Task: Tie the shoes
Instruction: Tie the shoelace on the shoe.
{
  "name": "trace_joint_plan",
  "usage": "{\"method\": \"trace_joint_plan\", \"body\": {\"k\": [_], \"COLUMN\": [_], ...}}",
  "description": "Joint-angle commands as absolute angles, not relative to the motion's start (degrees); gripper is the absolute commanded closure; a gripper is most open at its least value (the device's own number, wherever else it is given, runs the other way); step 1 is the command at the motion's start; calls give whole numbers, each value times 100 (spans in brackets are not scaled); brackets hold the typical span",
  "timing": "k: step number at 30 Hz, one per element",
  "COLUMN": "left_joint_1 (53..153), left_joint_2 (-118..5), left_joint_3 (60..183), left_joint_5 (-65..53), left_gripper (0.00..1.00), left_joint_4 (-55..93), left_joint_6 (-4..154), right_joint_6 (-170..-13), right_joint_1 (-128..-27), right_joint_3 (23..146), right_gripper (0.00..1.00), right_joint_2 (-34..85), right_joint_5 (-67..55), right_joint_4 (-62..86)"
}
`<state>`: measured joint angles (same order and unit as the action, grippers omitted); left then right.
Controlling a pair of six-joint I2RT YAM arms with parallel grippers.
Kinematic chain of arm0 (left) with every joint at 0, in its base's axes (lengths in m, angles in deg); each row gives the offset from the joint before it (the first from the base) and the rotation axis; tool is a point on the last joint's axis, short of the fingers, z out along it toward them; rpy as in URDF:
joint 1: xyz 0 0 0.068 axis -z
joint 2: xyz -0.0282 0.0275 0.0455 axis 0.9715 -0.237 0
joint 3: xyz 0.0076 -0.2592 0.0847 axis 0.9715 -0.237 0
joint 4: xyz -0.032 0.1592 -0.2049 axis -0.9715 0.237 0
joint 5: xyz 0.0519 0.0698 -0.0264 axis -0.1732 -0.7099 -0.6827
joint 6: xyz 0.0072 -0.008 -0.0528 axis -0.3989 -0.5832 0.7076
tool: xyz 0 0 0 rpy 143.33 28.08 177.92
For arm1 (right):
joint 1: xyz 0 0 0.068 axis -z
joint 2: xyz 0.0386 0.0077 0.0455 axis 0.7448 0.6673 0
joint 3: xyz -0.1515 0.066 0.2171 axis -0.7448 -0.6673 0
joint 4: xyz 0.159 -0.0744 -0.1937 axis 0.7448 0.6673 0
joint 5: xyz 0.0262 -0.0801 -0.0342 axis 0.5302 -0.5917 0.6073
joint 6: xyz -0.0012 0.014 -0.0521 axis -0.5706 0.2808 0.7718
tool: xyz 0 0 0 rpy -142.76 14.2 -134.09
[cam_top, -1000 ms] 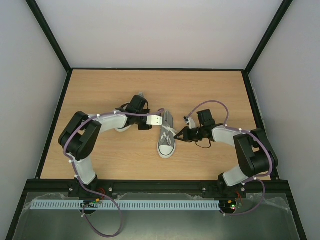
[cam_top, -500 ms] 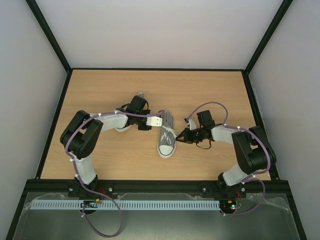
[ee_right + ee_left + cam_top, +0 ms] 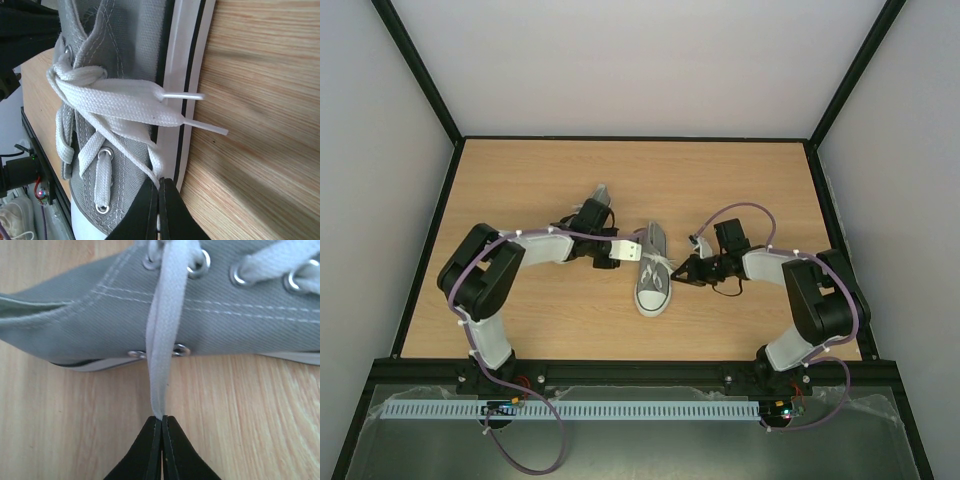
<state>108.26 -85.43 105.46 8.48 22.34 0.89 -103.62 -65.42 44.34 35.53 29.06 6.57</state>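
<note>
Pinching shut on a doubled white lace strand (image 3: 161, 355), the left gripper (image 3: 161, 421) holds it taut down the grey side of the shoe (image 3: 652, 278). The right gripper (image 3: 159, 186), likewise clamped together, nips a thinner run of lace (image 3: 154, 167) at the edge of the white sole. Between them the knot (image 3: 75, 77) sits bunched over the top eyelets, and two loose tipped ends (image 3: 197, 96) trail across the sole onto the table (image 3: 540, 180). The step appears to be cinching the tie. It would go best with both arms drawing outward evenly and low, in opposite directions, so the light shoe neither slides nor tips. They should stop once the knot seats, before the free ends slip through. The shoe stands upright on its sole mid-table between the two arms. Its long axis runs roughly from far to near, with the heel (image 3: 654, 232) toward the back wall and the toe cap (image 3: 649, 303) pointing at the arm bases.
</note>
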Motion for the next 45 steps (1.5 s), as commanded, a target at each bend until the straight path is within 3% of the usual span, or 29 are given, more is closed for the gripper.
{"method": "trace_joint_plan", "body": {"k": [1,11,16,20,23,24,26,28,30,41,45], "left_joint_1": [10708,10840,11028,11037,11087,11110,11146,11169,11215,11083,10197], "left_joint_2": [-8461,-8362,-8100,-8020,-7963,-7931,-7799,-7543,-7242,-5776,-6059], "left_joint_3": [10325,10175,9954,9954,9931,9931,9931,9935,9890,10283,10927], "left_joint_5": [778,874,959,950,967,983,1098,1279,1365,439,-226], "left_gripper": [98,98,98,98,98,94,68,50,37,21,22], "left_joint_4": [2090,2203,2090,2029,2077,2150,2451,2884,3227,5294,6043], "left_joint_6": [25,-130,223,173,19,-77,-301,-593,-736,338,1395], "right_joint_6": [-10245,-10610,-10535,-10548,-10500,-10481,-10515,-10506,-10391,-10179,-10840], "right_joint_1": [-6546,-6550,-6555,-6609,-6677,-6680,-6673,-6669,-6669,-6619,-6644], "right_joint_3": [4333,4431,4899,5002,5122,5153,5180,5308,5505,5940,5774], "right_gripper": [99,99,99,99,91,86,71,51,44,39,40], "right_joint_2": [3687,3792,3635,3574,3691,3682,3545,3363,3141,1655,1227], "right_joint_5": [2894,3155,2397,2591,2494,2413,2292,2279,2187,1104,1224], "right_joint_4": [1121,587,873,836,1011,1097,1205,1503,1914,3388,2946]}}
